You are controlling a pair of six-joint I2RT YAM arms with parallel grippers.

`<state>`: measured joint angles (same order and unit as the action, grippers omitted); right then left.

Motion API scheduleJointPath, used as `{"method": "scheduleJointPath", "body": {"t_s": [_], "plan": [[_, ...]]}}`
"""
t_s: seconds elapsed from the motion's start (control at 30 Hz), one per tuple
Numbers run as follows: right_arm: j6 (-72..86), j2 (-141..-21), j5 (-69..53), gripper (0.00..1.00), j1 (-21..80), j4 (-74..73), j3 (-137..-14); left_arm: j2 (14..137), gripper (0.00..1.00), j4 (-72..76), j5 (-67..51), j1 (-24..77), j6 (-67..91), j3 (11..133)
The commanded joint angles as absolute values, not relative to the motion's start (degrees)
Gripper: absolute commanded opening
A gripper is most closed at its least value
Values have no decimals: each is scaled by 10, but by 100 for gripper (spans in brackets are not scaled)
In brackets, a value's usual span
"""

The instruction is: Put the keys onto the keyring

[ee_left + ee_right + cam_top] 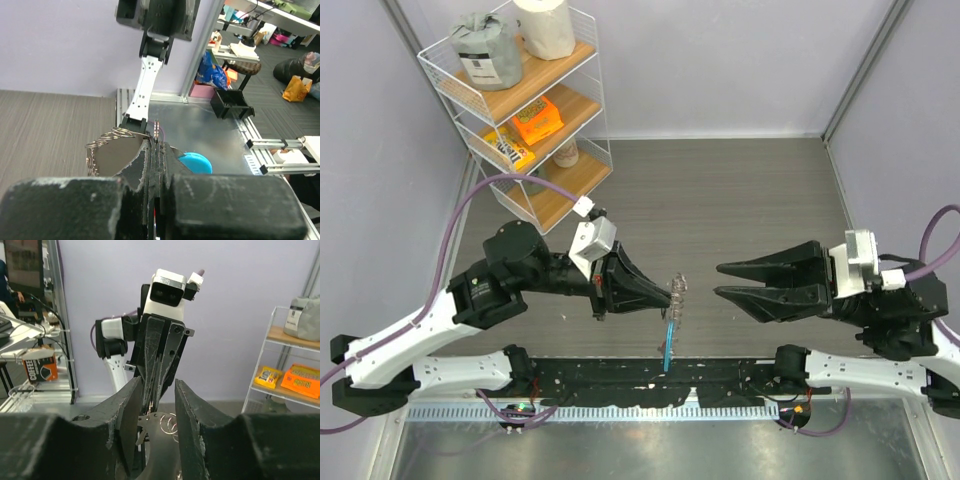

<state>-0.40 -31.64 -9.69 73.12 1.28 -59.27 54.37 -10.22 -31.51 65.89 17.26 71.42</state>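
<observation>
Rack far behind; left end effector apparently pinches keys.

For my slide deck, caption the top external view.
Left gripper pinches the dangling keyring; open right gripper faces it, apart.

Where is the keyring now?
The keyring hangs mid-frame in the top view, pinched by the left gripper, blue tag down, facing the open right gripper.

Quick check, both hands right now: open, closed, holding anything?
Left hand: closed, gripping the keyring.
Right hand: open, holding nothing.
</observation>
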Motion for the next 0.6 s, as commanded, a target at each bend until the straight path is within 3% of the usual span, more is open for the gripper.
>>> {"method": "scheduleJointPath", "body": {"t_s": [0.0, 0.27, 0.57], "plan": [[-18, -365, -77, 39, 733, -189, -686, 537, 0, -140, -321, 657, 149, 749], [-2, -431, -126, 39, 733, -322, -759, 541, 0, -224, -324, 657, 120, 776], [28, -450, -151, 39, 733, -319, -750, 551, 0, -285, -330, 658, 103, 786]]}}
